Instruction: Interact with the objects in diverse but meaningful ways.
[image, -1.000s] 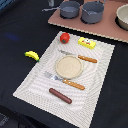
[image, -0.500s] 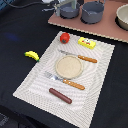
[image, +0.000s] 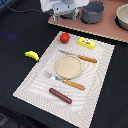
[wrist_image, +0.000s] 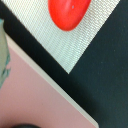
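Only multicoloured marks on yellow box (image: 86, 43) | writing unreadable

The exterior view looks down at an angle from well above the woven placemat (image: 70, 70) and takes in all but its bottom corner. The wrist view faces almost straight down, very near the placemat's corner (wrist_image: 70, 60). Both views share this corner and the red round fruit (image: 65, 37) (wrist_image: 68, 12) on it.

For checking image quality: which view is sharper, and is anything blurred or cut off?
Exterior view: evenly lit, slightly soft; the gripper is blurred and cropped at the top edge. Wrist view: very close, the red round fruit soft-edged and cut off by the frame.
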